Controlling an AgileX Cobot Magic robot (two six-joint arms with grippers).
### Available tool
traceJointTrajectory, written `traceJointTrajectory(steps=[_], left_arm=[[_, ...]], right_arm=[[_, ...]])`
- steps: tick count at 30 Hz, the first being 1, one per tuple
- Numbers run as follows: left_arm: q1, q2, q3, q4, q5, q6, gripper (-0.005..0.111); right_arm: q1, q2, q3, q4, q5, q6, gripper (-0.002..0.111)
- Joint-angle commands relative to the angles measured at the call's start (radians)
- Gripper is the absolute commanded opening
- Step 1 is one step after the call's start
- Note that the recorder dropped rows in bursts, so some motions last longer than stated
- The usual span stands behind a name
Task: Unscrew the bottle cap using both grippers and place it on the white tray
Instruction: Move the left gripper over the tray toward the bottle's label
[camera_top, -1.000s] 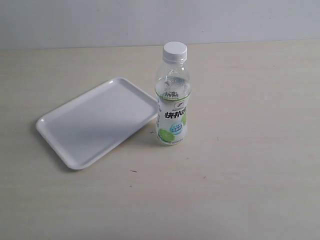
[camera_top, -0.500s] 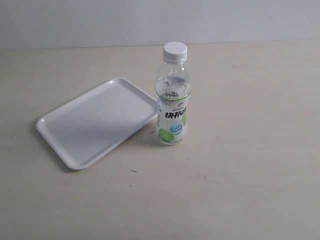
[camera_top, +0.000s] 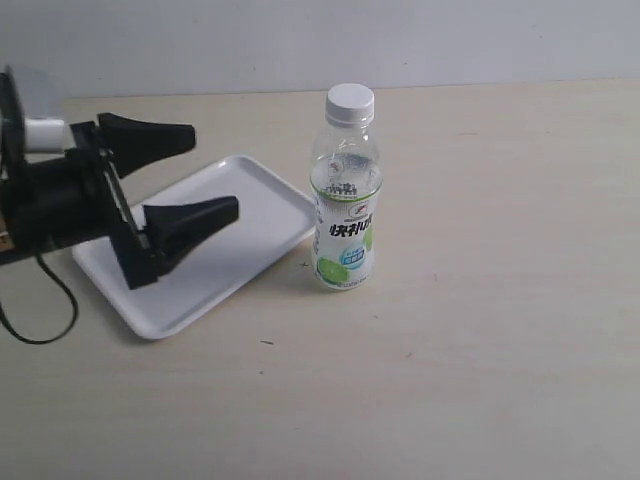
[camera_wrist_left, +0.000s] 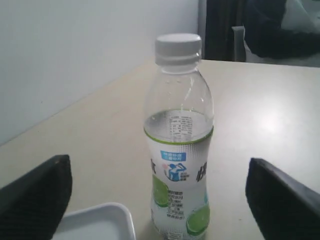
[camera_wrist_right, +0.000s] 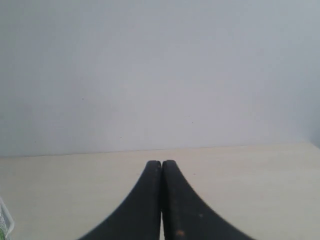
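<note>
**Black left gripper comes into view with jaws wide; cap on the bottle**

Black and cabled, the left gripper (camera_top: 216, 170) now fills the left side of the exterior view, where half a second ago no arm showed at all. Its two angular jaws are spread wide apart and hold nothing. One finger points out past the far edge of the white tray (camera_top: 262, 205); the other overlaps the tray's left half. Whether it touches the tray cannot be told from here.

The tray lies at an angle on the pale wooden table (camera_top: 500, 300), in the same place as before.

Just beside the tray's right corner stands the bottle (camera_top: 345, 215), upright and unmoved, partly filled with clear liquid. The bottle cap (camera_top: 350, 103) sits on its neck, well apart from the gripper. The left wrist view shows the bottle centred between the two spread fingers, with open space on either side.

The right gripper (camera_wrist_right: 161, 165) does not appear in the exterior view. Its own wrist view shows the two jaws pressed together with nothing between them, facing across bare table toward the grey wall (camera_wrist_right: 160, 75).
</note>
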Motion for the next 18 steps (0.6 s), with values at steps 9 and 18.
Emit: traceJointTrajectory(steps=[9,18], left_arm=[[-0.167,0.236,-0.133,-0.246,-0.017,0.045,0.090],[-0.250,0.377,-0.263,-0.179,-0.017,-0.004,0.090]], right_arm=[[0.002,-0.007,0.004,0.056,-0.015,0.085,0.000],[0.002,-0.007,0.004,0.056,-0.013,0.089,0.000]])
